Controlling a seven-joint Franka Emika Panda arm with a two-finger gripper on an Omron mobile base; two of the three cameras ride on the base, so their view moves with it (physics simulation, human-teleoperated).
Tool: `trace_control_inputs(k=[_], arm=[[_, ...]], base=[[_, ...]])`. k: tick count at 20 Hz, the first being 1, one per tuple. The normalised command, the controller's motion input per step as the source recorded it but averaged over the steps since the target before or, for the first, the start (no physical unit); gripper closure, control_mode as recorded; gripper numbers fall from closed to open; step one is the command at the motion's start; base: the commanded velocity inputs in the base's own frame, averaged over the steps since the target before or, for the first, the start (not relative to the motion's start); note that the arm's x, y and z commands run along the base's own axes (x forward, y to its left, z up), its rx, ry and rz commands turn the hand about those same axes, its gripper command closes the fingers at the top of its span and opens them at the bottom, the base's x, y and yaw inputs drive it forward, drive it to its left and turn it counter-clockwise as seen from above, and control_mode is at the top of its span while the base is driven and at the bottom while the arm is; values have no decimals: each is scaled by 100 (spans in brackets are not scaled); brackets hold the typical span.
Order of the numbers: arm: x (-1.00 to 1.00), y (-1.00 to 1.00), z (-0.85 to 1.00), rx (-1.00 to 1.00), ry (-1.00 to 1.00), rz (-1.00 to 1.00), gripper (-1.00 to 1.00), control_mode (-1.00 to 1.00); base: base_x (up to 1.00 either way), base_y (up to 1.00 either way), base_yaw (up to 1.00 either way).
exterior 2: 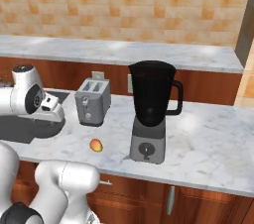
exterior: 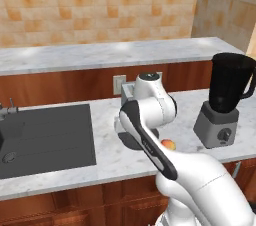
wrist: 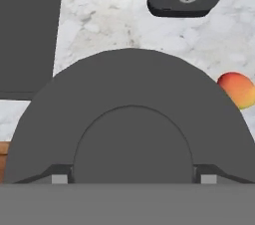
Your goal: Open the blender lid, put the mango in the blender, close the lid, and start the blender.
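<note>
Hand view: blender lid (wrist: pixel 130 129) between gripper (wrist: pixel 130 178) fingertips; mango (wrist: pixel 238 89) beside

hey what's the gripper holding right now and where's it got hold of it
The gripper holds the blender lid, its fingertips closed on either side of the raised centre knob.

The lidless blender (exterior: pixel 224 101) stands right of the mango (exterior: pixel 168 144) on the counter (exterior: pixel 107 146).
</note>
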Motion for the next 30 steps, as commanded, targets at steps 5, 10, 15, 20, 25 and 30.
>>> trace_control_inputs(k=[5, 10, 15, 20, 25, 30], arm=[[32, 1, -59, 0, 0, 2, 100, -100], [34, 11, -50, 0, 5, 1, 100, -100], [22, 20, -42, 0, 1, 0, 100, -100], [24, 24, -39, 0, 0, 0, 100, -100], [24, 9, -4, 0, 0, 0, 100, -100], [22, 0, -1, 0, 0, 0, 100, -100]], base=[[0, 0, 0], [0, 0, 0], [0, 0, 0], [0, 0, 0], [0, 0, 0], [0, 0, 0]])
